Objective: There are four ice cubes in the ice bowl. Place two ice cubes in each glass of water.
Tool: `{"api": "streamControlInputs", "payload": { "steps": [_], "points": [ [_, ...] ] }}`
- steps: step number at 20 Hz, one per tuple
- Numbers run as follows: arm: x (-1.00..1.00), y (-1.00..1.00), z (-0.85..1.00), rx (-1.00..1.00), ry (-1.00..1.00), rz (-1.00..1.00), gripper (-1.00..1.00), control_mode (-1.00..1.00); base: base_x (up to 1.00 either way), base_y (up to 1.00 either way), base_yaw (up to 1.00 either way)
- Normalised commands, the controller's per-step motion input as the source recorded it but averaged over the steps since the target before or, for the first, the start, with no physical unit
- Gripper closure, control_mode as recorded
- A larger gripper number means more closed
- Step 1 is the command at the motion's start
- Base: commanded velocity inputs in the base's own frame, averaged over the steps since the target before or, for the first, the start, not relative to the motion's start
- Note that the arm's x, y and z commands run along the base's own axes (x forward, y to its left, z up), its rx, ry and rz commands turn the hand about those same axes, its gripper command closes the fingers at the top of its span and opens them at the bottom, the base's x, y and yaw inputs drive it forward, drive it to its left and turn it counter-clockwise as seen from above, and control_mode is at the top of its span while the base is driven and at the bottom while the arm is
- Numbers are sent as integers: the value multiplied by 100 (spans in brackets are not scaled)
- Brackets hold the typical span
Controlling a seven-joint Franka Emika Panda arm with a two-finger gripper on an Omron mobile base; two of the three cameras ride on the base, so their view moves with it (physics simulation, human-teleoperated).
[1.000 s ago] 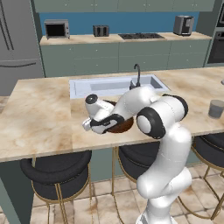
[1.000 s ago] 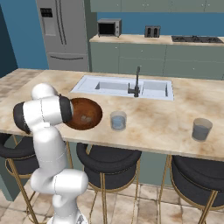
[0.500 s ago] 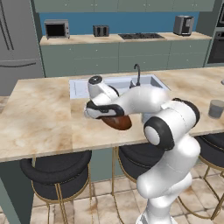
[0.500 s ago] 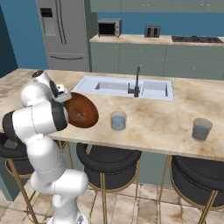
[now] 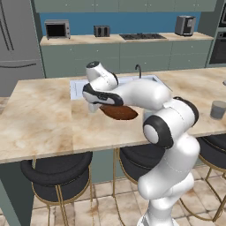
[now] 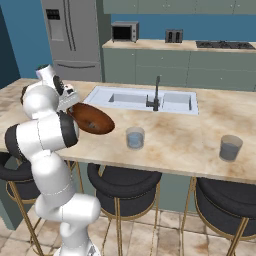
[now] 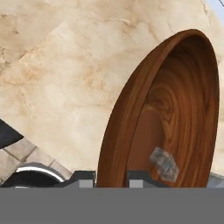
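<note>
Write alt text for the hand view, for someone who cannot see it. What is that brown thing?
A reddish-brown wooden ice bowl is gripped by its rim between the two dark fingertips of the gripper. Several pale translucent ice cubes lie inside the bowl, near the gripped rim. Behind the bowl is a beige marble counter.

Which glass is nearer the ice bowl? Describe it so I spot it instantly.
On the marble island counter, look in front of the sink. The nearer glass stands just right of the brown ice bowl; the other glass sits alone toward the far right.
</note>
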Motion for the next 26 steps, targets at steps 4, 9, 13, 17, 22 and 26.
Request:
{"api": "streamControlInputs", "payload": {
  "steps": [4,9,13,17,22,26],
  "points": [
    [-6,0,0,-33,0,16,100,-100,0,0,0],
    [0,-1,0,-23,-7,10,100,-100,0,0,0],
    [0,0,1,-13,-12,4,100,-100,0,0,0],
    [0,0,1,-4,-9,0,100,-100,0,0,0],
    [-2,0,1,-3,-9,0,100,-100,0,0,0],
    [-1,-3,0,0,-1,0,100,-100,0,0,0]
  ]
}}
